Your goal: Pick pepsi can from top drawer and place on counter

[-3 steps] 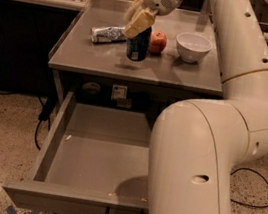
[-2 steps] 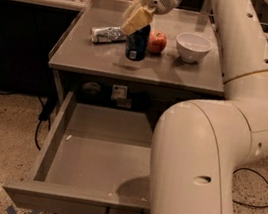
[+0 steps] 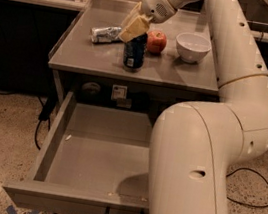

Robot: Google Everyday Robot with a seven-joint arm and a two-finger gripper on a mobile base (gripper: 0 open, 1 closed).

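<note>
The pepsi can [image 3: 133, 54], dark blue, is upright over the front middle of the counter [image 3: 180, 73]; its base is at or just above the surface. My gripper [image 3: 134, 26] comes down from above, and its yellowish fingers [image 3: 135, 28] close on the can's top, hiding the lid. The top drawer [image 3: 96, 153] stands pulled out below the counter, and its visible grey floor is bare. My arm covers the drawer's right part.
On the counter behind the can lie a dented silvery can [image 3: 105, 34] on its side, a red apple [image 3: 156, 42] and a white bowl [image 3: 192, 47]. My large white arm [image 3: 200, 165] fills the right foreground. Cables lie on the speckled floor.
My gripper and the pepsi can have moved together down and a little toward the counter's front edge. The drawer and the other objects have not moved.
</note>
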